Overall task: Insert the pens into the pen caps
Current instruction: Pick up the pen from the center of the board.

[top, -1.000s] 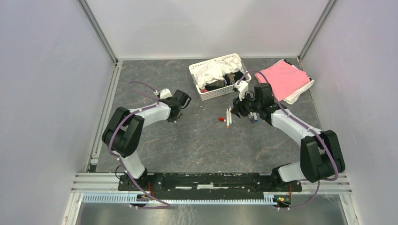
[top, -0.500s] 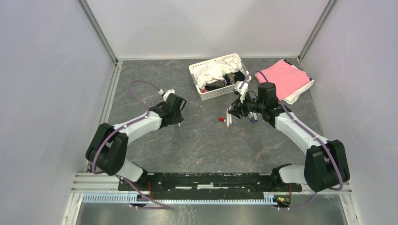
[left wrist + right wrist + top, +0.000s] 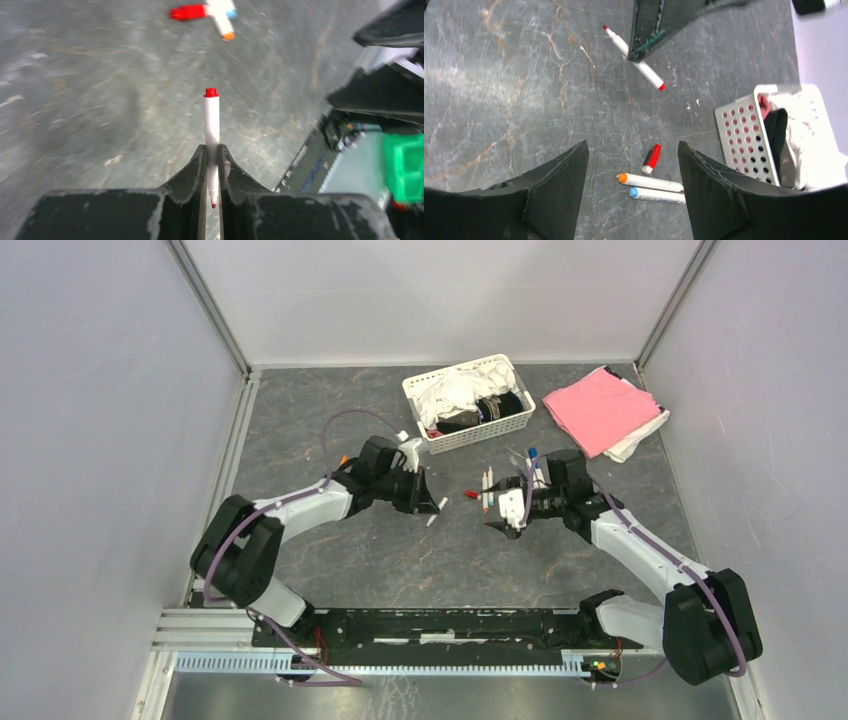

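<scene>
My left gripper (image 3: pixel 430 502) (image 3: pixel 211 147) is shut on a white pen (image 3: pixel 211 120) with a red end. The pen's bare red tip points back between the fingers. My right gripper (image 3: pixel 497 515) (image 3: pixel 632 145) hangs open above the table with nothing between its jaws. Below it lie a red pen cap (image 3: pixel 653 157) (image 3: pixel 472 495), an orange-ended pen (image 3: pixel 651 182) (image 3: pixel 486 492) and a blue-ended pen (image 3: pixel 656 195). The right wrist view also shows the held pen (image 3: pixel 636 60) in the left fingers (image 3: pixel 659 20). More pens (image 3: pixel 533 462) lie behind the right arm.
A white perforated basket (image 3: pixel 505 428) (image 3: pixel 744 135) of cloths stands at the back centre. A pink cloth (image 3: pixel 600 410) lies at the back right. The metal frame rail (image 3: pixel 450 625) runs along the near edge.
My left arm has swung right towards the middle with the pen in its grip. The right gripper has moved back over the orange and blue pens, and its jaws have widened.
</scene>
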Controlling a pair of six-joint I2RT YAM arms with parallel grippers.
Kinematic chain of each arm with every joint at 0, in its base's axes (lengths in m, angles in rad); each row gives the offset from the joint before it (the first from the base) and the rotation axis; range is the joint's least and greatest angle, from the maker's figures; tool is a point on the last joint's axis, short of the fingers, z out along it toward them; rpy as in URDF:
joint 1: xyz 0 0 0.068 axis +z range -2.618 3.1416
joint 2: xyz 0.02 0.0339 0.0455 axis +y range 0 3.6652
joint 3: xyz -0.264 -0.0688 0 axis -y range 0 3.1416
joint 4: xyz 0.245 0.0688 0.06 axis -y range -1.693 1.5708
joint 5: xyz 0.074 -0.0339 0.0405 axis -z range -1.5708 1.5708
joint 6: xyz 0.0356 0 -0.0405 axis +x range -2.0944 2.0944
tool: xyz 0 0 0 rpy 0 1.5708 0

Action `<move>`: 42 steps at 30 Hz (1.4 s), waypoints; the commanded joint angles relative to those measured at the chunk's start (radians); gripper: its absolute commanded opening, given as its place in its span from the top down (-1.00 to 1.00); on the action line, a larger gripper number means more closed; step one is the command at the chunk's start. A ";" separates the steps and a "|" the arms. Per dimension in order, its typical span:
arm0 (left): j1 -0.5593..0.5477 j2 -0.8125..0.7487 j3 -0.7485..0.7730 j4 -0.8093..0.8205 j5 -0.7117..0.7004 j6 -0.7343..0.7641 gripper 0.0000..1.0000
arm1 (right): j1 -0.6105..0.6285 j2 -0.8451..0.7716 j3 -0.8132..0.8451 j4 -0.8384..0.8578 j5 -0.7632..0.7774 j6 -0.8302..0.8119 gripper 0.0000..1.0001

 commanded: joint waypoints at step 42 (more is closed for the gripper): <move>-0.154 -0.030 0.064 0.234 0.185 -0.087 -0.06 | 0.319 0.041 0.006 -0.069 0.299 -0.317 1.00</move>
